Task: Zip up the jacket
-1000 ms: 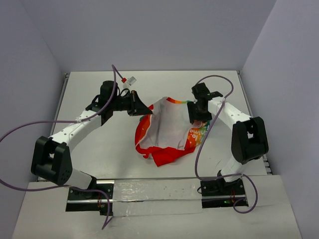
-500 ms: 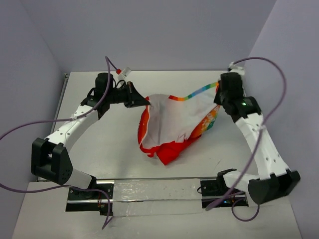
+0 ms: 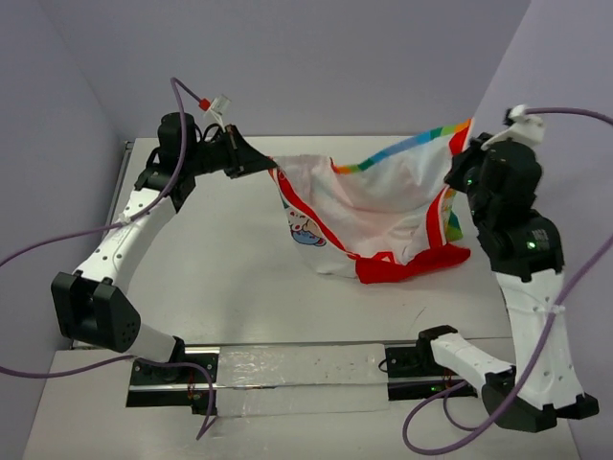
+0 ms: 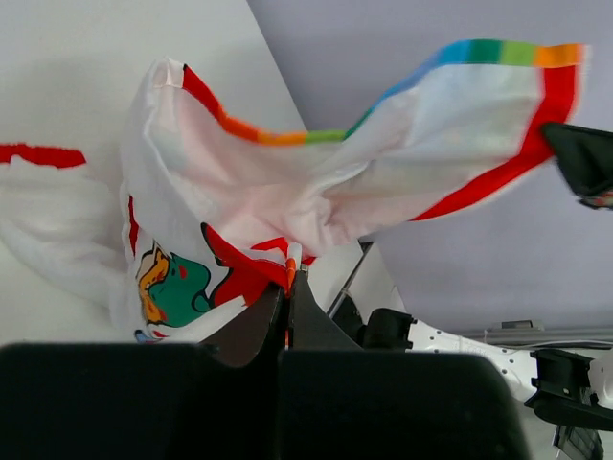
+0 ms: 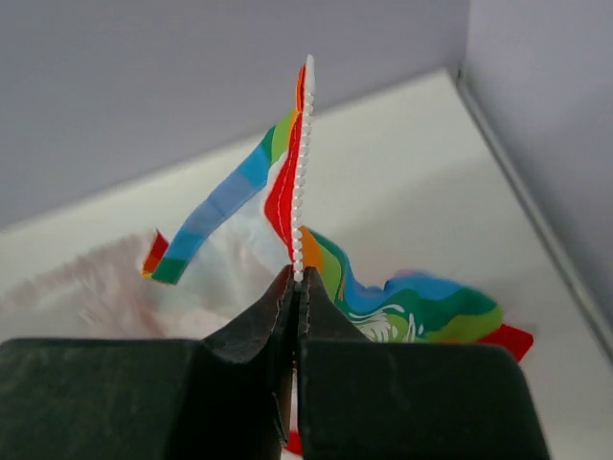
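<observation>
Top external view: I see the small red-and-white soft fabric jacket (image 3: 383, 206) with rainbow-striped edges stretched in the air over the white table's (image 3: 211, 278) far half. My left gripper (image 3: 262, 166) is clamped on its left edge, and my right gripper (image 3: 462, 174) pinches its white zipper teeth (image 5: 304, 163).

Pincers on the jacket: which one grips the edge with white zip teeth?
The right pincer: a row of white zip teeth rises from its shut tips. The left pincer pinches red-trimmed cloth of the jacket, no teeth visible.
</observation>
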`<state>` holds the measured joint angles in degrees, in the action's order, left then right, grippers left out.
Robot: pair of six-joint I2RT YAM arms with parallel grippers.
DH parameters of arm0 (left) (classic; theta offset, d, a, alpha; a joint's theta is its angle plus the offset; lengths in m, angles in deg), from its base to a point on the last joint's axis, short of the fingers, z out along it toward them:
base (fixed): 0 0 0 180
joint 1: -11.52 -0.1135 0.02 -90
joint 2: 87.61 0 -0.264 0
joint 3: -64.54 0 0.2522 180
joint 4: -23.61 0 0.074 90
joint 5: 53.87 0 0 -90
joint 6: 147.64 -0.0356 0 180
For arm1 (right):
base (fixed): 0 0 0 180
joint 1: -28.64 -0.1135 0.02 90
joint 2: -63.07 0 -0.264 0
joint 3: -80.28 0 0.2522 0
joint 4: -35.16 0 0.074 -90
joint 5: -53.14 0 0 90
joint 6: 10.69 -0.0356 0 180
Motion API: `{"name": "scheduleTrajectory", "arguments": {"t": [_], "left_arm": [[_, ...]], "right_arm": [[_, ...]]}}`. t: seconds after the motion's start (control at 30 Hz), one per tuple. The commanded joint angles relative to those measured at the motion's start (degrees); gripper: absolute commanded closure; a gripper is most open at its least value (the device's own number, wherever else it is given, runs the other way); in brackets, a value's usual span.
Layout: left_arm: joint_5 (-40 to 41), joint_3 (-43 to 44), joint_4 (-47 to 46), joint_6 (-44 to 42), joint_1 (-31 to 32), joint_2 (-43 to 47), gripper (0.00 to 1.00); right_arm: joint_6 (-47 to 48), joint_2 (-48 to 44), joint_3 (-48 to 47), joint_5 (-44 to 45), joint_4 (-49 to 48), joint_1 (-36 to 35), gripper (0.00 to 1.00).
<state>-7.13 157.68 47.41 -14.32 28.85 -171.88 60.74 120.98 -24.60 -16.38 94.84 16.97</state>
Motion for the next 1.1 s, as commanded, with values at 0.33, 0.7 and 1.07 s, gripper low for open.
{"name": "scheduleTrajectory", "arguments": {"t": [0.33,0.7,1.07], "left_arm": [[0.61,-20.66,-4.73,-1.01,0.08,2.74,1.00],[2.29,-29.55,-11.77,1.11,0.08,4.76,1.00],[3.08,-27.92,-8.80,0.22,0.08,5.91,1.00]], "right_arm": [[-8.22,17.23,32.60,-16.04,-22.50,-25.06,0.51],[1.45,26.19,23.11,-13.81,-11.58,-26.30,0.36],[-1.00,26.35,26.43,-13.13,-10.88,-26.48,0.48]]}}
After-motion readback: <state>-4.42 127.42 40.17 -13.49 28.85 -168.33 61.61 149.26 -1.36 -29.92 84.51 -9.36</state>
